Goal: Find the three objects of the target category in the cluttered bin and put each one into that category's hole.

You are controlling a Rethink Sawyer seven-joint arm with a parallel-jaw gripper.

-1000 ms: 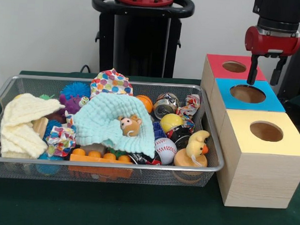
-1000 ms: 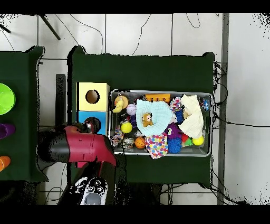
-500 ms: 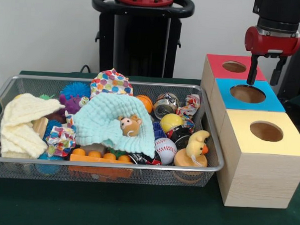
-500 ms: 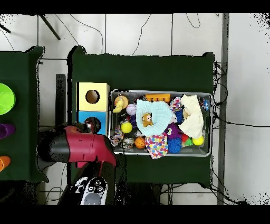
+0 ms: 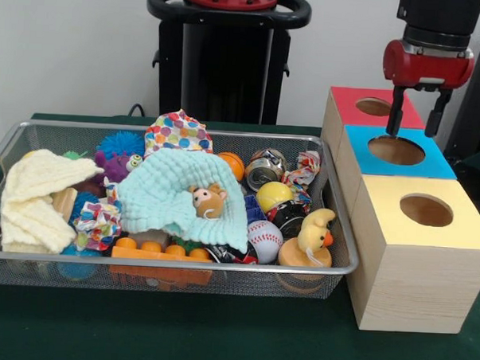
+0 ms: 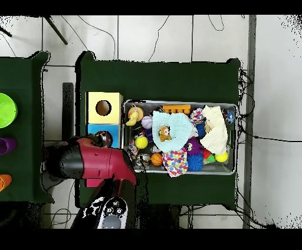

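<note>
Front view shows the gripper (image 5: 414, 124) hanging released and empty, its two fingers apart, over the far edge of the blue-topped box (image 5: 430, 163), between the red-topped box (image 5: 351, 107) behind and the yellow-topped box (image 5: 416, 259) nearer. To the left on the green counter (image 5: 217, 338), the wire bin (image 5: 164, 274) holds balls, crushed cans, cloths and toys, including a baseball (image 5: 264, 240) near its right front corner.

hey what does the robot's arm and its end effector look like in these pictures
The arm is black at the top, ending in a glossy red rounded wrist housing. Below it, the end effector has two slim, dark, straight fingers. From overhead, the arm shows as a bulky red shell with black sections.
</note>
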